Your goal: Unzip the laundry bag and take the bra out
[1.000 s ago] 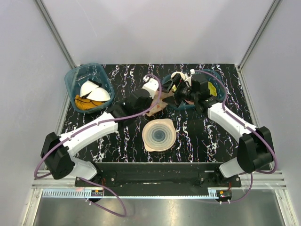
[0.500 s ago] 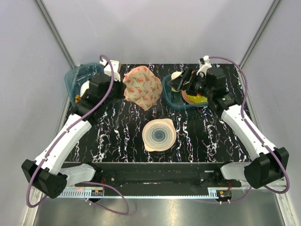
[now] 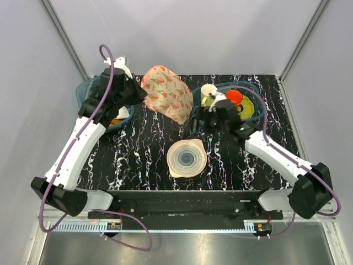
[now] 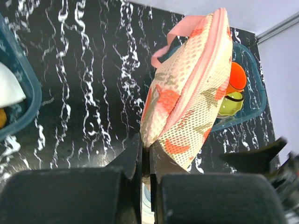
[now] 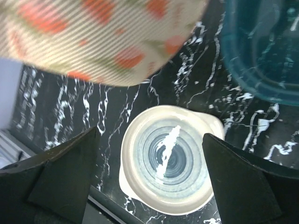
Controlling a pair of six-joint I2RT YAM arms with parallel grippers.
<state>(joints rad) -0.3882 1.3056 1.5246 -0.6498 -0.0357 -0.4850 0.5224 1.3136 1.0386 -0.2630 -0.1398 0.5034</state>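
The laundry bag (image 3: 167, 95), a beige-pink mesh pouch with red and green motifs and pink trim, hangs in the air over the back of the table. My left gripper (image 3: 138, 93) is raised and shut on its edge. In the left wrist view the fingers (image 4: 148, 142) pinch the bag (image 4: 187, 93) by its lower corner, and a pink loop (image 4: 168, 39) sticks out at its far end. My right gripper (image 3: 197, 120) is open and empty, just below the bag's right side. Its view shows the bag (image 5: 103, 42) above its open fingers (image 5: 150, 135). The bra is hidden.
A pale ringed disc (image 3: 186, 159) lies on the black marbled table, below the right gripper (image 5: 168, 161). A teal bin (image 3: 88, 94) with white domed pieces stands at the back left. A second teal bin (image 3: 251, 91) with a cup and orange and yellow items stands at the back right.
My left gripper has carried the bag from the table's middle up and toward the back left. My right gripper swung out over the right bin, then came back toward the bag.
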